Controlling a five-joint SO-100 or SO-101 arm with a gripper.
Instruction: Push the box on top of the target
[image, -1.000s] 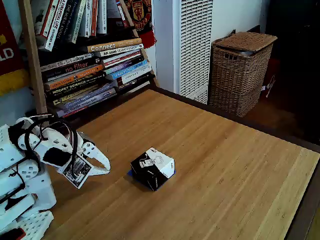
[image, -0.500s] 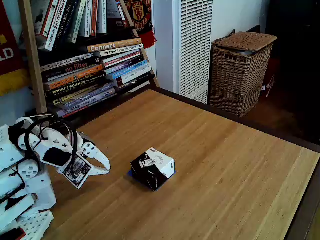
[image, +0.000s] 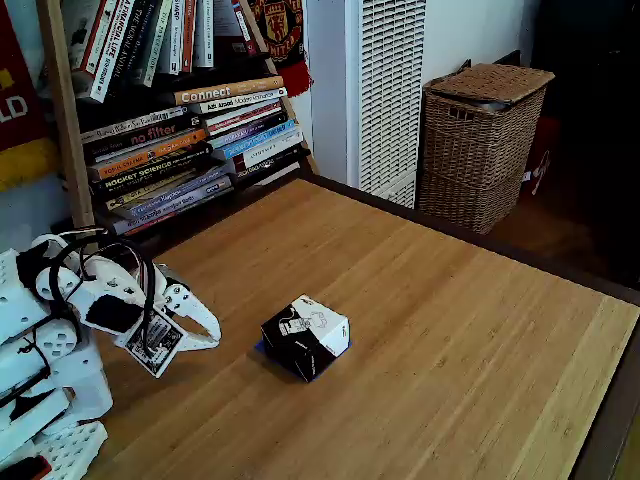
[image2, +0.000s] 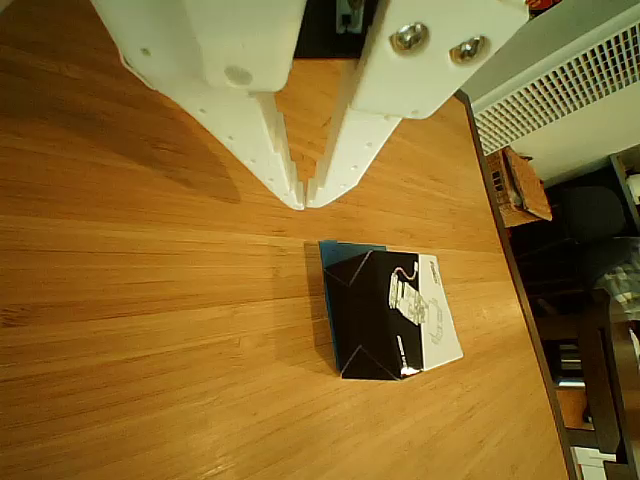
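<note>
Box (image2: 392, 312), one, atop one blue target (image2: 328, 290); gripper (image2: 305, 203) empty, fingertips nearly touching.

A light wooden table (image: 430, 330) with a dark edge fills the foreground of the fixed view, its planks running diagonally. Behind it at left, a slanted wooden shelf holds a stack of books (image: 190, 140) lying flat, with more volumes leaning above them. A white slatted heater panel (image: 390, 90) stands against the back wall, and just beside it on the right sits a lidded wicker basket (image: 480, 140) on the dark floor. A red scarf (image: 285, 35) hangs near the shelf's upper right.
</note>
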